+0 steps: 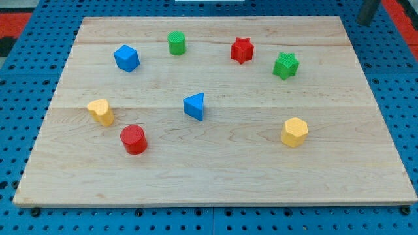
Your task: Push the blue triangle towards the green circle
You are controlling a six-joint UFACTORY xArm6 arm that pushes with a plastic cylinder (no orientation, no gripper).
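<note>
Only a short stretch of my rod (367, 12) shows, at the view's top right corner — a dark grey, smooth, round bar, cut off by the frame. Its surface is plain — my tip shows as the rod's blunt lower end.

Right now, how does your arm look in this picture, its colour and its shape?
Only a short piece of my rod shows, at the view's top right corner: a dark grey, straight, round bar, cut by the frame edge. No cables or markings are visible on it. My tip is visible off the board, to the right of and behind all the blocks.

blue triangle (194, 106), green circle (176, 43), red star (241, 49), pale wood-grain board (215, 170)
</note>
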